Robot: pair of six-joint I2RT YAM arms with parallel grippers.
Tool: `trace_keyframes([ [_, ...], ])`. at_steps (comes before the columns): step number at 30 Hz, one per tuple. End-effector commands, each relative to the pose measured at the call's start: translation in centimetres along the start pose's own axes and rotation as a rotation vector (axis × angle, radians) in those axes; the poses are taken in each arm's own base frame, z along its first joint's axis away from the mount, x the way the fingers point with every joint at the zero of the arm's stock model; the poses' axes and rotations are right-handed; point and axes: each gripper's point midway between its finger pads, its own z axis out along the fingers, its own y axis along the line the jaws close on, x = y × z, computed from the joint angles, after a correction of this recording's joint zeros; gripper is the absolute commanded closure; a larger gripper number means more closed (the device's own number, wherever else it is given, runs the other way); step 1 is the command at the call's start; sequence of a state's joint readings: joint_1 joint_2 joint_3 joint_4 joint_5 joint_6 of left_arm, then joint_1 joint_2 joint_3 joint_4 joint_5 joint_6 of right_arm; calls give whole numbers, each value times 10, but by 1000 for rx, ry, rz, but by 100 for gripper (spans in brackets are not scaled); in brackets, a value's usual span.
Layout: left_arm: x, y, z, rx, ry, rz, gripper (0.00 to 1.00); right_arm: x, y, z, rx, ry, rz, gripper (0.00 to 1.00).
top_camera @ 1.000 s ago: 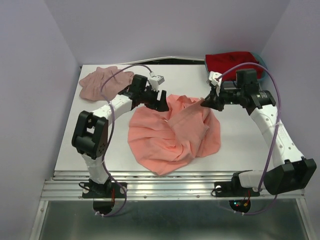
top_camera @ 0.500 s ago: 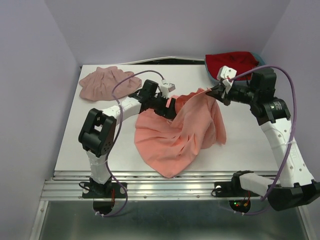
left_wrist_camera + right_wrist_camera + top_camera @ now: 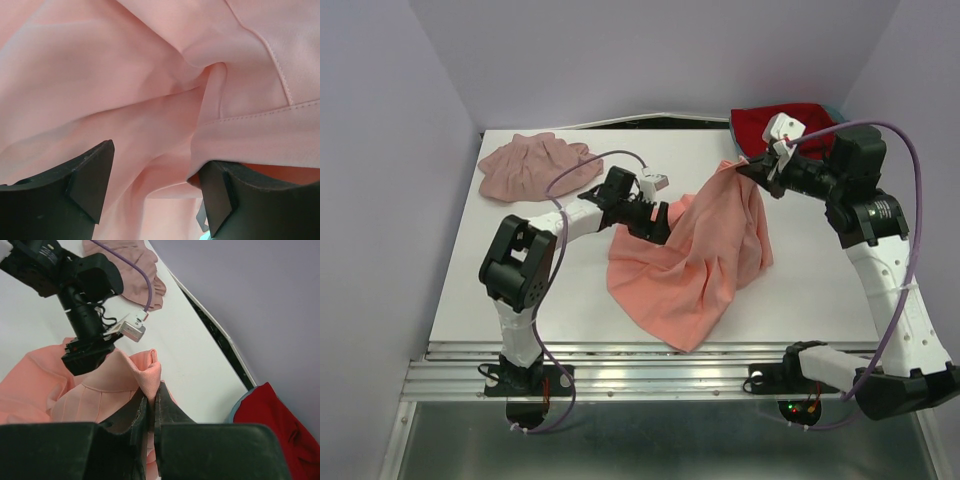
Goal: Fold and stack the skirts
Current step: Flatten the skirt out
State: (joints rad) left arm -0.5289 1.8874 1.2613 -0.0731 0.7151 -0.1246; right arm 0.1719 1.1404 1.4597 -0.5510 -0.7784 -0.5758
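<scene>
We see the big skirt (image 3: pixel 690 260) in plain salmon-coral, no print. Small skirt (image 3: pixel 525 165) is dusty mauve-pink. Red cloth (image 3: pixel 785 122) lies in a teal-grey bin. Table (image 3: pixel 520 290) white. Arms (image 3: pixel 890 270) white with black joints, cables (image 3: pixel 149 295) purple, fingers (image 3: pixel 85 190) black. Walls (image 3: pixel 670 60) pale lavender.

In the left wrist view we see only folds of the salmon-coral skirt (image 3: pixel 150 100), cut off on every side; whether it touches the left tool (image 3: pixel 155 190) we cannot tell. From above, the right arm (image 3: pixel 880 250) hides part of the red cloth (image 3: pixel 800 118).
</scene>
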Motion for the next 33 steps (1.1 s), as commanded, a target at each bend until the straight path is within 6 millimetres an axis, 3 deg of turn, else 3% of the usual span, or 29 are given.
trace_keyframes([
  [1, -15, -9, -34, -47, -39, 67, 25, -48, -47, -12, 212, -93, -139, 99],
  [2, -30, -12, -50, -70, -74, 121, 25, -46, -52, -12, 234, -82, -141, 99],
  [3, -32, -3, -61, -128, -75, 113, 26, -47, -56, -13, 258, -80, -146, 99],
  [5, -65, 9, -99, -212, -151, 173, 31, -41, -70, -15, 325, -49, -142, 99],
  [6, -66, 13, -112, -237, -136, 164, 35, -39, -77, -14, 352, -43, -145, 99],
  [7, -76, 17, -125, -264, -150, 179, 49, -35, -88, -16, 404, -19, -140, 99],
  [8, -101, 14, -144, -292, -194, 214, 58, -31, -93, -16, 428, -10, -127, 99],
  [9, -104, 25, -161, -337, -188, 209, 73, -27, -102, -11, 450, -4, -124, 99],
  [10, -113, 25, -172, -355, -204, 221, 79, -25, -107, -9, 463, 0, -117, 99],
  [11, -136, 24, -190, -383, -250, 246, 84, -18, -113, -4, 479, 7, -89, 99],
  [13, -152, 28, -208, -451, -274, 275, 99, -19, -124, 1, 513, -17, -89, 99],
  [14, -175, 21, -224, -485, -328, 320, 100, -17, -130, 4, 529, -23, -78, 99],
  [15, -187, 31, -230, -551, -345, 331, 100, -15, -141, 12, 552, -45, -91, 99],
  [17, -225, 25, -258, -634, -443, 402, 100, -11, -162, 17, 619, -64, -79, 99],
  [19, -255, 40, -271, -729, -506, 429, 100, -16, -191, 28, 673, -120, -79, 99],
  [20, -285, 22, -300, -768, -604, 478, 100, -16, -203, 31, 685, -136, -53, 99],
  [21, -296, 40, -297, -811, -603, 472, 100, -21, -224, 37, 714, -172, -42, 99],
  [22, -310, 37, -307, -834, -645, 483, 100, -27, -232, 40, 722, -194, -56, 99],
  [23, -331, 17, -332, -862, -735, 532, 100, -31, -243, 40, 741, -213, -48, 99],
  [24, -337, 24, -332, -884, -745, 539, 100, -36, -249, 43, 746, -233, -49, 99],
  [26, -359, 7, -364, -957, -881, 608, 100, -55, -268, 41, 782, -305, -75, 99],
  [28, -360, 2, -377, -996, -930, 631, 100, -69, -270, 41, 775, -346, -95, 99],
  [29, -352, 4, -376, -1000, -920, 631, 100, -69, -271, 38, 770, -348, -105, 99],
  [32, -337, 4, -365, -963, -879, 656, 100, -66, -245, 42, 671, -348, -155, 99],
  [33, -320, 11, -353, -946, -825, 646, 100, -50, -225, 42, 630, -312, -166, 99],
])
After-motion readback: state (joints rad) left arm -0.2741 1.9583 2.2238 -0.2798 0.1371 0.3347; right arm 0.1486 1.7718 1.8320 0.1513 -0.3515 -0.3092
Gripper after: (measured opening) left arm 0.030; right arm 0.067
